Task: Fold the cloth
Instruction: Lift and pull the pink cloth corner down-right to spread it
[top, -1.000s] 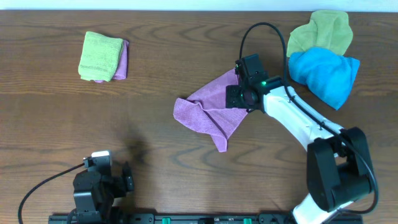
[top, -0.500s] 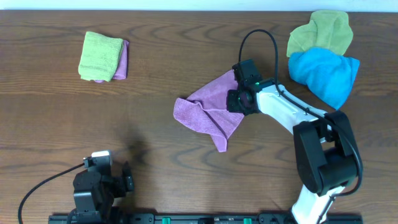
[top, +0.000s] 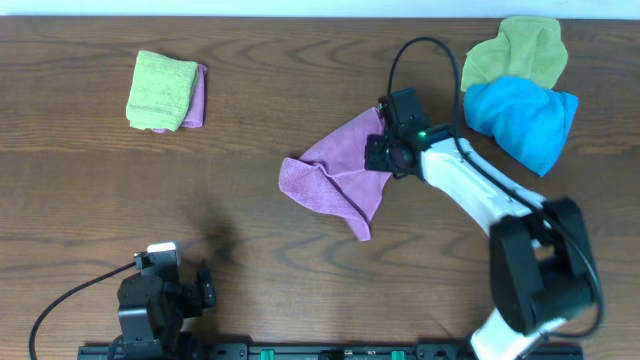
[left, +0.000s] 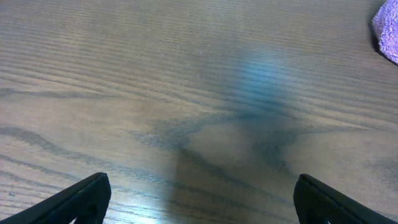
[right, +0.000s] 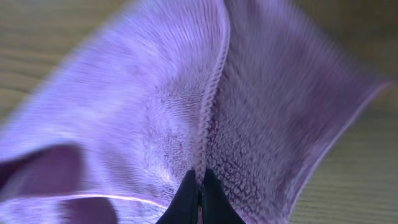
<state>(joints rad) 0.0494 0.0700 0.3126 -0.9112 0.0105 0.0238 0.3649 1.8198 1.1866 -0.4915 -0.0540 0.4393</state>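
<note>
A crumpled purple cloth (top: 335, 172) lies at mid-table, partly doubled over on itself. My right gripper (top: 378, 156) sits at its right edge, shut on the cloth's stitched hem (right: 208, 118). In the right wrist view the black fingertips (right: 189, 198) pinch that hem, and the purple cloth (right: 124, 112) fills the frame. My left gripper (left: 200, 202) hovers open over bare wood near the front left, nothing between its fingers. A corner of the purple cloth (left: 388, 31) shows at the top right of the left wrist view.
A folded green and purple stack (top: 165, 90) rests at the back left. A green cloth (top: 515, 50) and a blue cloth (top: 522, 118) are heaped at the back right, close to the right arm (top: 480, 195). The left arm's base (top: 150, 300) is at the front left.
The right gripper has closed onto the purple cloth's hem at its right edge. The cloth's right side has shifted slightly. The left arm has stayed still.
</note>
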